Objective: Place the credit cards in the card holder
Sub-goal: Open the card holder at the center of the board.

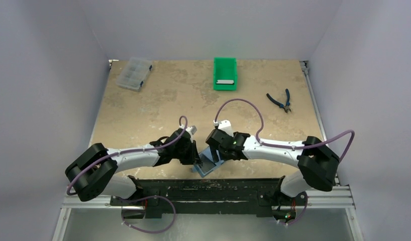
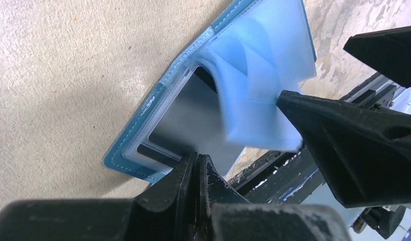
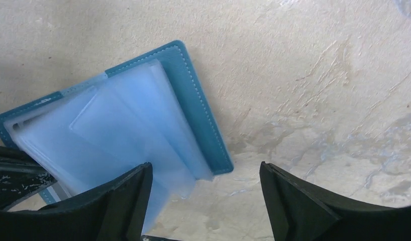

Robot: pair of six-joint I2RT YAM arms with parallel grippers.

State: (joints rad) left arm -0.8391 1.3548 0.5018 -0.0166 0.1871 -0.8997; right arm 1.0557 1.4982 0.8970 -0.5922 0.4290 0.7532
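Fingers [image 2: 176,188] of the left gripper [image 2: 197,158] are shut against the open card holder [image 3: 196,105] on the table [image 3: 319,75], sleeves [image 3: 118,130] propped aside, seemingly for access, by the right gripper's [image 3: 204,168] spread fingers [image 3: 120,203].

— Any lettering that can be read?
— None. The card holder [image 3: 197,100] shows a plain teal cover and stitching. A small pale mark on its edge is too blurred to read.
— And the green bin [image 1: 225,68] on the counter?
— A pale strip [image 1: 225,81] lies in it, too small to read.
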